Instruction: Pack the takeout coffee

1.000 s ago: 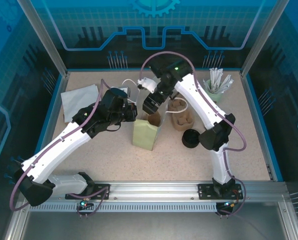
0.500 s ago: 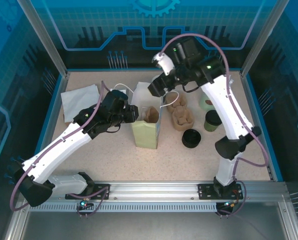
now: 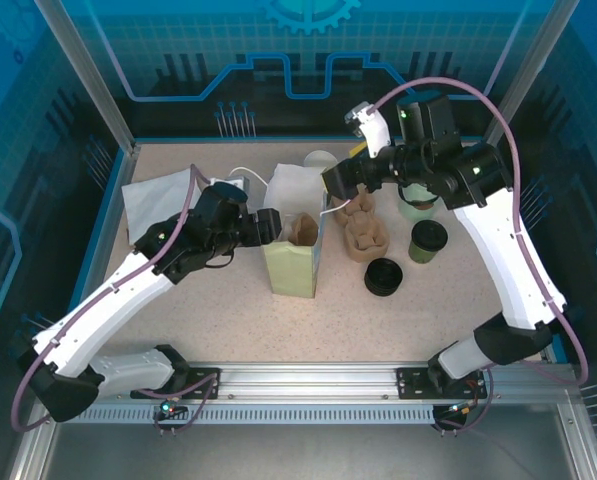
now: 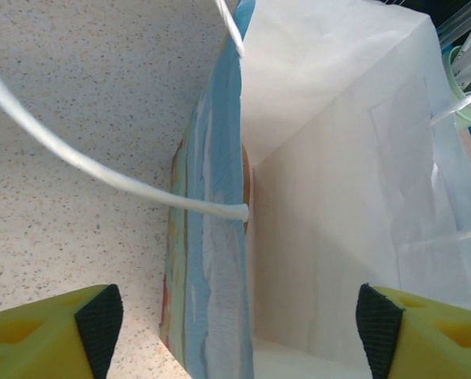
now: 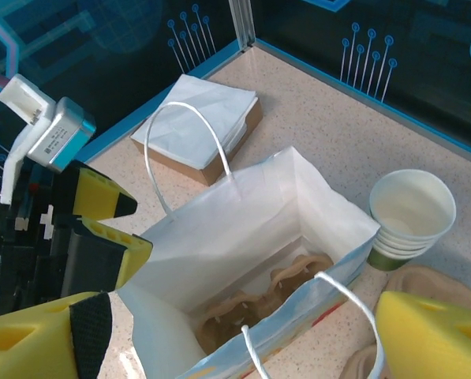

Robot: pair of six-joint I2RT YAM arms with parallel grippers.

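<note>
A pale green paper bag (image 3: 293, 255) stands open at mid-table with a brown cup carrier (image 5: 276, 294) lying in its bottom. My left gripper (image 3: 267, 226) is open at the bag's left rim. Its yellow fingers (image 4: 54, 328) straddle the bag's side wall (image 4: 211, 237) without touching it. My right gripper (image 3: 340, 182) hovers above and behind the bag's right side, open and holding nothing, its fingers (image 5: 436, 332) wide apart over the bag's mouth. A dark green coffee cup (image 3: 428, 240) stands right of the bag.
A black lid (image 3: 383, 277) lies on the table beside spare brown carriers (image 3: 364, 235). A stack of white paper cups (image 5: 413, 209) stands behind the bag. Napkins (image 3: 158, 203) lie at the back left. A pale green holder (image 3: 416, 207) sits half hidden under the right arm.
My right gripper has risen out of the bag and pulled back to the right, leaving the carrier inside. My left gripper has stayed at the bag's left rim.
</note>
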